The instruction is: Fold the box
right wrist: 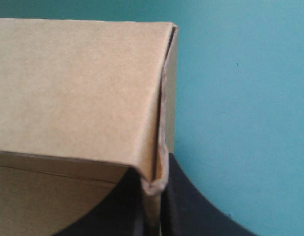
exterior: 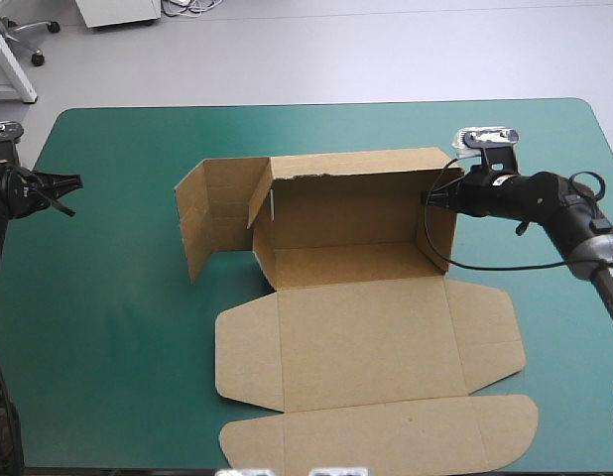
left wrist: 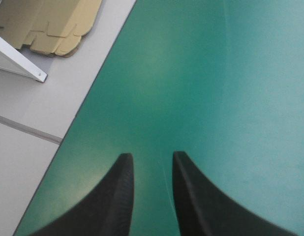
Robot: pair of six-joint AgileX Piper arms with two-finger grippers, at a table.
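The brown box point(exterior: 356, 248) stands mid-table with its back wall and right wall raised. Its left side panel point(exterior: 212, 213) stands swung outward, and the lid point(exterior: 366, 347) lies flat toward the table's front edge. My right gripper point(exterior: 429, 198) is at the top of the right wall. In the right wrist view its black fingers point(right wrist: 179, 196) pinch the doubled wall edge of the box point(right wrist: 78, 98), so my right gripper point(right wrist: 153, 173) is shut on it. My left gripper point(exterior: 70, 193) hovers near the table's left edge, far from the box. It point(left wrist: 152, 156) is open over bare teal-green cover, holding nothing.
Beyond the table's left edge, a stack of more brown board point(left wrist: 48, 24) lies on the floor beside a white frame leg point(left wrist: 19, 61). Bare teal-green cover point(exterior: 108, 327) surrounds the box on the left and right.
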